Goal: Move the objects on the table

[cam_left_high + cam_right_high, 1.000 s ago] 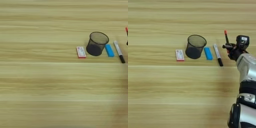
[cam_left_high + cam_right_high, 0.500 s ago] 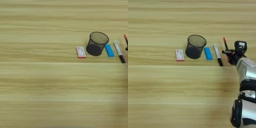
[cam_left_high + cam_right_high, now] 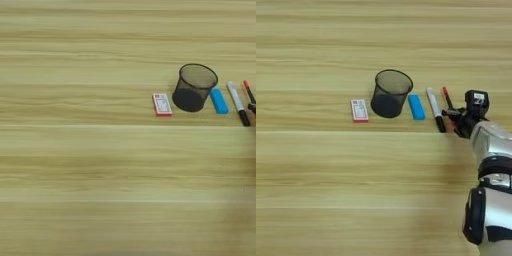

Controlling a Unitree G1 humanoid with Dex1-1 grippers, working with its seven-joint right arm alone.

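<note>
Red-tipped thin pen (image 3: 448, 98) held in jaws (image 3: 455, 116), beside white marker (image 3: 435, 108).

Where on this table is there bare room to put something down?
The wooden table is bare left of the flat white box with red edges, and all along the near side. It is crowded from the black mesh cup to the gripper.

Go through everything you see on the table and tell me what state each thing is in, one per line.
black mesh cup: upright, open top, looks empty.
white box with red edges: lying flat, left of the cup.
blue block: lying flat, right of the cup.
white marker: lying flat, black cap on.
red-and-black pen: lower end at the gripper; lifted or resting, unclear.
right gripper: at the pen's lower end.
</note>
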